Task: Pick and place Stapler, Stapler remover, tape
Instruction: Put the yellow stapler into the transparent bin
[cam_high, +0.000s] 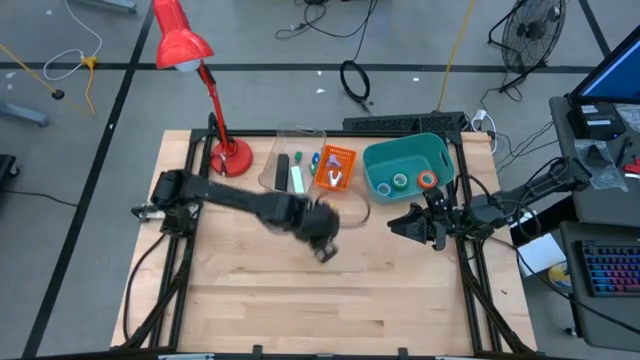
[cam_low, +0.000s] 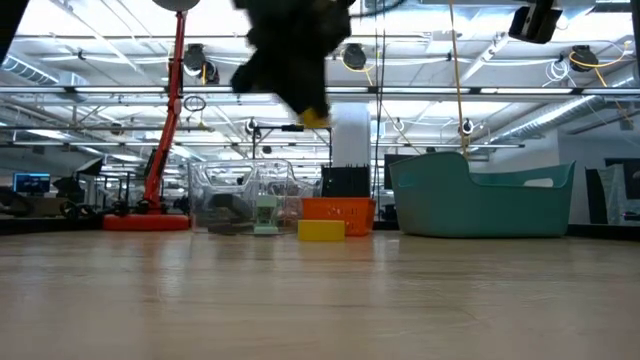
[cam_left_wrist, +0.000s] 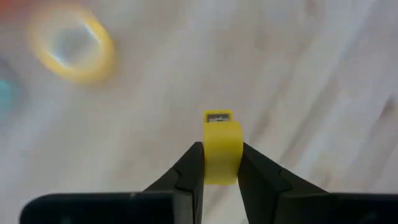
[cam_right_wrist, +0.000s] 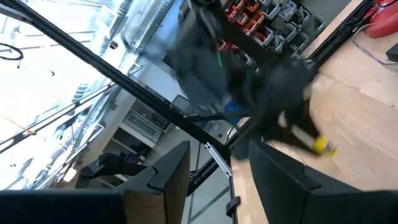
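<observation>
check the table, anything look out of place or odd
Nothing spilled or damaged. One oddity: a small yellow tape roll sits alone on the wooden table before the orange box, while the left gripper holds a yellow tape roll aloft.

The worktop (cam_high: 330, 290) was pale wood planking, standing on a grey concrete floor (cam_high: 90, 150) marked with dark lines. A red desk lamp (cam_high: 185, 45) stood at its far left corner. Black cables (cam_high: 355, 80) lay loose on the floor behind, near a pedestal fan (cam_high: 530, 35). A keyboard (cam_high: 610, 270) sat at the right. Overhead, strip lights (cam_low: 120, 45) hung from an open steel ceiling.
</observation>
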